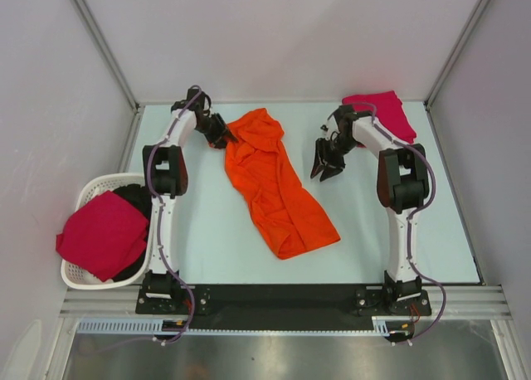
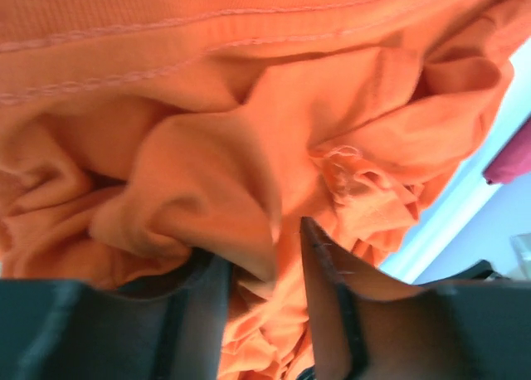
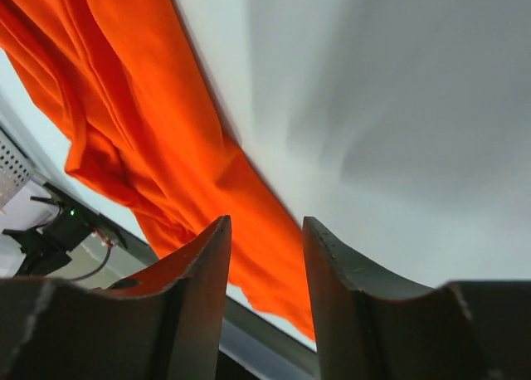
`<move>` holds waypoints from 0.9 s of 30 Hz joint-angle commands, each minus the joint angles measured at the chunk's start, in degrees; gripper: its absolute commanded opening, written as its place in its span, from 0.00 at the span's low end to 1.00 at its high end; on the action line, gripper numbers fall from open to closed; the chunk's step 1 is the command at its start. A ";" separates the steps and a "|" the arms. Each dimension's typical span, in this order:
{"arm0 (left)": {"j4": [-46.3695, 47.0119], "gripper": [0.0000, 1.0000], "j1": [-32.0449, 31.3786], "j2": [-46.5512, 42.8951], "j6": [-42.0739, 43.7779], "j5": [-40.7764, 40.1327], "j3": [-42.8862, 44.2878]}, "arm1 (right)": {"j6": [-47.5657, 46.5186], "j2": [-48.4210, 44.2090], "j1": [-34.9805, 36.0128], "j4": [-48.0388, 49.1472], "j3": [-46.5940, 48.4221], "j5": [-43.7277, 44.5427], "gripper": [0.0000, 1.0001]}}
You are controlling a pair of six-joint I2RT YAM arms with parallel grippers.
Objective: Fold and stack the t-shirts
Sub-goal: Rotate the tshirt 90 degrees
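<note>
The left gripper [image 1: 222, 133] is open at a bunched fold of the orange t-shirt [image 1: 274, 189], which trails across the table [image 1: 415, 231] toward 5 o'clock. At the shirt's 3 o'clock the right gripper [image 1: 323, 168] hangs with its fingers apart, holding nothing. At its 1 o'clock lies a crimson-pink t-shirt [image 1: 386, 110]. Another crimson-pink shirt [image 1: 104, 235] drapes over the white basket [image 1: 87, 189] at the table's 8 o'clock.

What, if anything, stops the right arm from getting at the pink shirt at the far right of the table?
Probably nothing, so yes: the pink shirt lies uncovered on the table, close behind the right gripper, which is open and empty.
</note>
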 commanded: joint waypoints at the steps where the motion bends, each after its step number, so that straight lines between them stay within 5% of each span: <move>1: -0.80 0.48 0.91 1.64 1.46 -3.42 1.39 | -0.66 -7.38 -0.23 -6.17 -3.99 -0.86 0.47; 19: -3.96 0.64 1.18 0.24 6.11 -5.00 0.60 | 4.17 -21.19 4.86 -8.12 -33.26 2.22 0.56; 27: -4.75 0.80 2.32 -15.04 10.34 -9.75 -4.84 | 5.23 -24.70 6.01 -7.06 -34.86 3.01 0.56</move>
